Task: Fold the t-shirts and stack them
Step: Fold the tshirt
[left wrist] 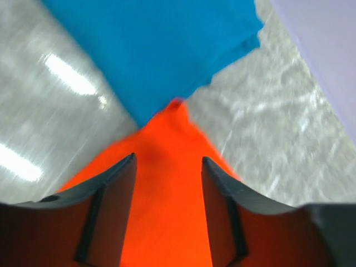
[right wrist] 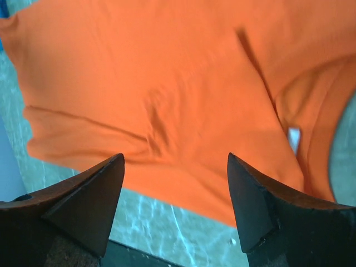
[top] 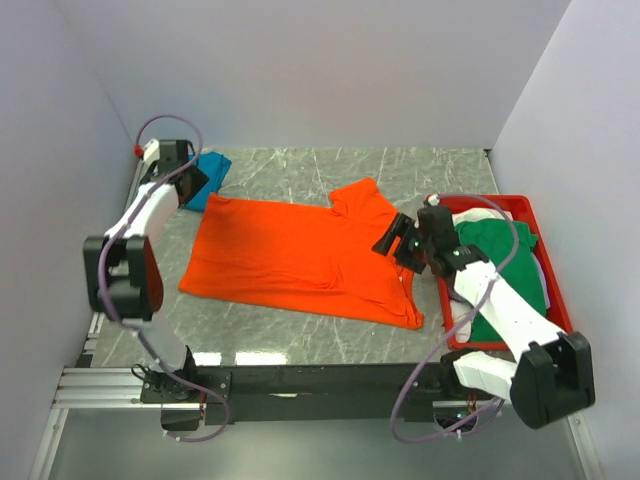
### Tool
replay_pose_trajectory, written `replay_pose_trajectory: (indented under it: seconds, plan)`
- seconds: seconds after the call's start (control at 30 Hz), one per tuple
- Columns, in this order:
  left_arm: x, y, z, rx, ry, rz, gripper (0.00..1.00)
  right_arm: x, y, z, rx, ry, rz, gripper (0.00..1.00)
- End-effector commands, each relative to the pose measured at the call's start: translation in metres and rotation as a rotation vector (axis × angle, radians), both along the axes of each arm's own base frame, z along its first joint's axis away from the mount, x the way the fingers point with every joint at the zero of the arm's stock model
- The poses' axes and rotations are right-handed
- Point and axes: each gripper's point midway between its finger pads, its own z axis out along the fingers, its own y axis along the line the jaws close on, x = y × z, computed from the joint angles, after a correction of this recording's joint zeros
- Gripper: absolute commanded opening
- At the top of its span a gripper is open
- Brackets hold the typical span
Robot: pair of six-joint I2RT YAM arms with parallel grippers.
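The bright orange t-shirt (top: 300, 255) lies spread flat on the marble table, its collar to the right. My left gripper (top: 196, 182) is open over the shirt's far left corner (left wrist: 167, 211), and nothing is between the fingers. That corner touches a folded teal blue t-shirt (top: 212, 172), which also shows in the left wrist view (left wrist: 161, 50). My right gripper (top: 397, 240) is open and empty above the orange shirt's right side (right wrist: 167, 83), near its collar. A green t-shirt (top: 497, 245) and a white t-shirt (top: 530, 282) lie crumpled in the red tray.
The red plastic tray (top: 520, 205) stands at the table's right edge, and my right arm reaches over it. White walls close in the left, back and right. Bare marble (top: 420, 170) shows behind the orange shirt, and the dark front rail (top: 310, 380) lies near.
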Motion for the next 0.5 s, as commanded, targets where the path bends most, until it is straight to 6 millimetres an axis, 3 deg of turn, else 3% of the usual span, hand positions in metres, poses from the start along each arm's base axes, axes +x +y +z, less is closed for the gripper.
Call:
replay_pose_trajectory:
  seconds: [0.0,0.03,0.07,0.1,0.13,0.2,0.23,0.47]
  plan:
    - [0.028,0.013,0.002,0.103,0.016,0.051,0.52,0.044,0.003,0.028,-0.017,-0.113,-0.01,0.8]
    - [0.032,0.016,-0.014,0.107,0.054,0.069,0.51,0.05,0.005,0.029,-0.024,-0.115,-0.009,0.8]
    - [0.039,0.019,-0.01,0.109,0.049,0.088,0.5,0.055,0.005,0.029,-0.032,-0.114,-0.007,0.8]
    - [0.042,0.01,-0.015,0.109,0.059,0.101,0.47,0.065,0.006,0.028,-0.04,-0.102,-0.008,0.8]
    - [0.041,0.009,-0.032,0.111,0.108,0.113,0.45,0.07,0.006,0.027,-0.043,-0.1,-0.009,0.79]
    - [0.051,0.004,-0.032,0.104,0.1,0.127,0.43,0.083,0.005,0.023,-0.048,-0.09,-0.016,0.79]
    - [0.051,0.002,-0.043,0.108,0.134,0.133,0.43,0.086,0.007,0.022,-0.046,-0.088,-0.013,0.79]
    - [0.067,-0.015,-0.045,0.136,0.133,0.178,0.43,0.1,0.014,-0.001,-0.035,-0.035,0.012,0.77]
